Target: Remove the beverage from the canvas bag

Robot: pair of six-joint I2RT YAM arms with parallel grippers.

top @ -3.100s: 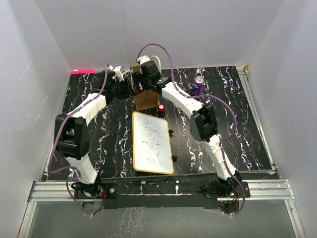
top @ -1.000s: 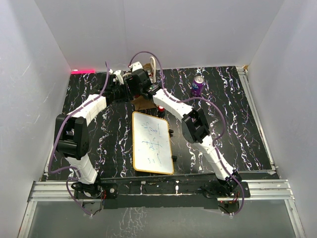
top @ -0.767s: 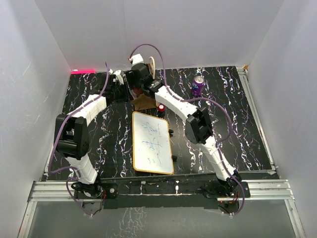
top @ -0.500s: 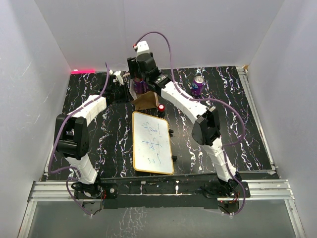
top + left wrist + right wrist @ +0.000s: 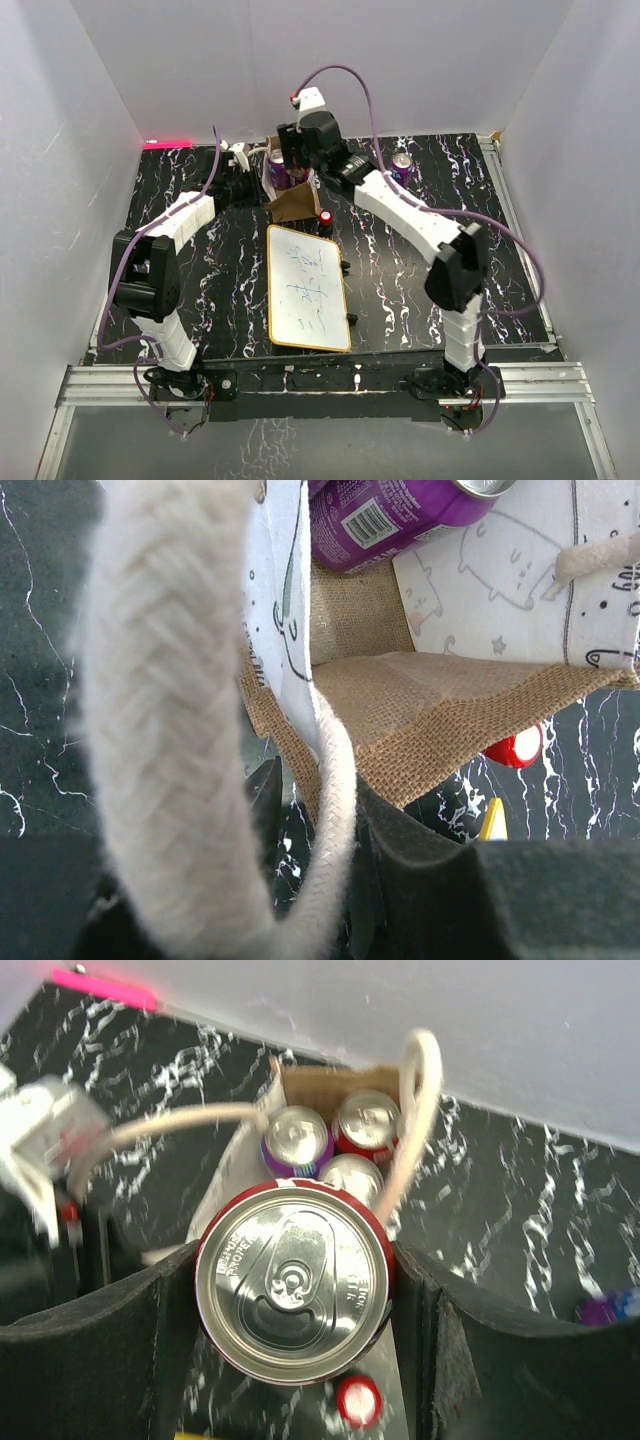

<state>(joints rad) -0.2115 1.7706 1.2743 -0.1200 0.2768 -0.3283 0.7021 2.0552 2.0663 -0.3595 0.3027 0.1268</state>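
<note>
The canvas bag (image 5: 296,203) stands at the back of the table, tan burlap with cream rope handles. My left gripper (image 5: 243,178) is shut on one rope handle (image 5: 170,730), which runs between its fingers (image 5: 420,880). My right gripper (image 5: 297,160) is shut on a red-rimmed beverage can (image 5: 292,1280) and holds it above the bag's open mouth (image 5: 300,1085). Three more cans stay inside: a purple one (image 5: 297,1135), a red one (image 5: 366,1120) and a silver-topped one (image 5: 350,1175). The left wrist view shows the burlap side (image 5: 440,710) and a purple can (image 5: 400,520).
A purple can (image 5: 402,168) stands on the table to the right of the bag. A small red cap (image 5: 325,216) lies just in front of the bag. A yellow-framed whiteboard (image 5: 305,290) lies on the middle of the black marbled table. White walls enclose the table.
My right gripper was down in the bag; it has risen up and to the right with the red can in it. The left gripper has stayed on the handle.
</note>
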